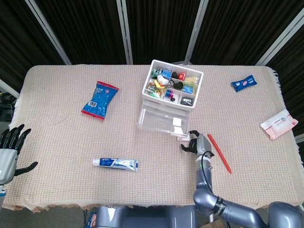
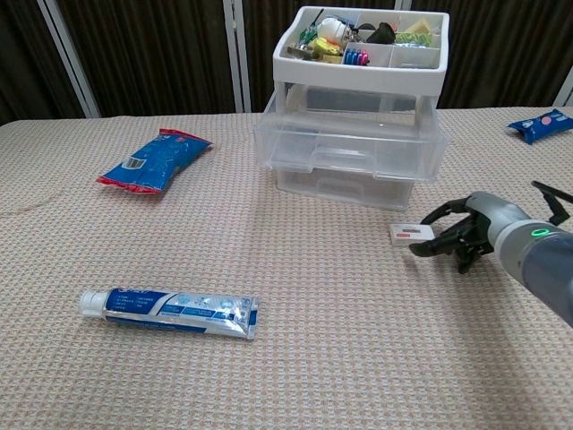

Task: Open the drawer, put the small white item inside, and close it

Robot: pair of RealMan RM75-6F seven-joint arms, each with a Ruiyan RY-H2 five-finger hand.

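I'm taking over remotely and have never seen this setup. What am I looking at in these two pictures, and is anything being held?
This is a two-armed robot with a robot hand on each arm. One picture looks down from its head, the other looks forward from its chest.

On the cloth-covered table stands a clear drawer unit with a white tray of odds and ends on top; an upper drawer is pulled partly out.

The small white item lies on the cloth in front of it. The right robot hand has its fingertips at the item's edge; no lift is visible, so a firm hold cannot be confirmed.

The left robot hand waits open at the table's edge.

Also there: a toothpaste tube, a blue snack bag, a red pen.
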